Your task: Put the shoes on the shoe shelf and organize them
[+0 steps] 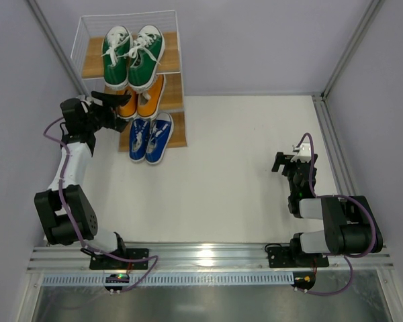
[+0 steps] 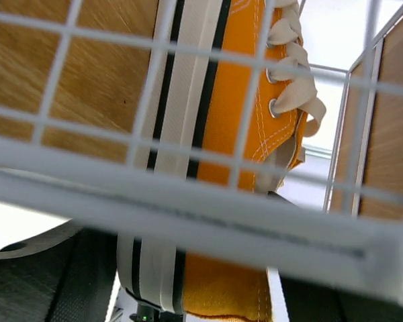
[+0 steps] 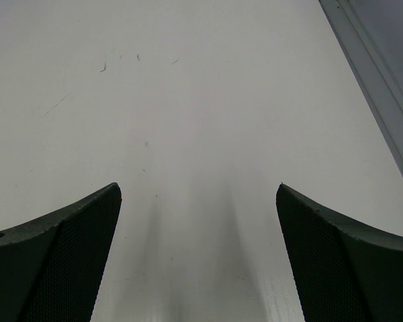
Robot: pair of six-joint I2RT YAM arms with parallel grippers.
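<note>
Left fingers [image 2: 33,288] open around orange shoe [image 2: 235,134] at shelf [image 2: 87,80] edge; right fingers [image 3: 54,268] apart above table [image 3: 201,100].

The top external camera looks down from above the near edge over the whole table [image 1: 242,154] and shoe shelf [image 1: 94,64]. The left wrist camera sits very close to that shelf's wire frame [image 2: 188,208]; the right wrist camera faces the table from close above.

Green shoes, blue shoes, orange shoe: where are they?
green shoes [image 1: 146,48], top view, on the right-hand shoe's laces.
blue shoes [image 1: 160,135], top view, on the right-hand shoe's laces.
orange shoe [image 2: 223,114], left wrist view, on its orange canvas side.
</note>
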